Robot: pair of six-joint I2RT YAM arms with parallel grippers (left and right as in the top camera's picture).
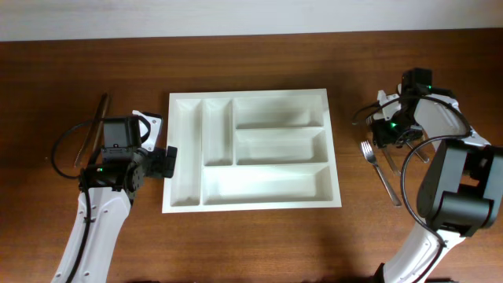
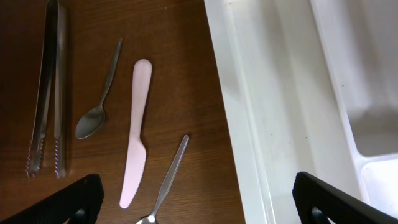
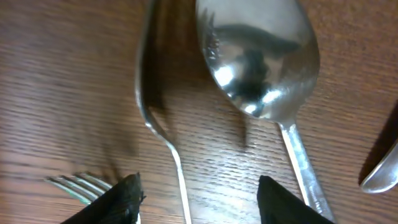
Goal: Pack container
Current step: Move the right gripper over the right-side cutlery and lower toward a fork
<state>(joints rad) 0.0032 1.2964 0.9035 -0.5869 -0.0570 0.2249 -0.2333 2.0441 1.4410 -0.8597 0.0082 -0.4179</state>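
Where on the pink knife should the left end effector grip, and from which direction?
Mid-handle of the knife, from straight above, closing across its narrow width: it lies flat on the table, its handle straight and even, its blade tapering.

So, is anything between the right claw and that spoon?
Nothing visible. The right gripper hangs open just above the spoon; a fork and another handle lie flat beside it, not over it.

This is looking like a robot lab bench staged for a kitchen chore. The left arm (image 1: 88, 228) and right arm (image 1: 457, 190), trailing cables, are sitting at a brown wood-grain surface (image 1: 251, 244) below a pale wall (image 1: 236, 16). A white cutlery tray (image 1: 247, 93) is lying mid-surface, with tongs (image 2: 60, 93) lying to its left and a fork (image 1: 381, 174) to its right.
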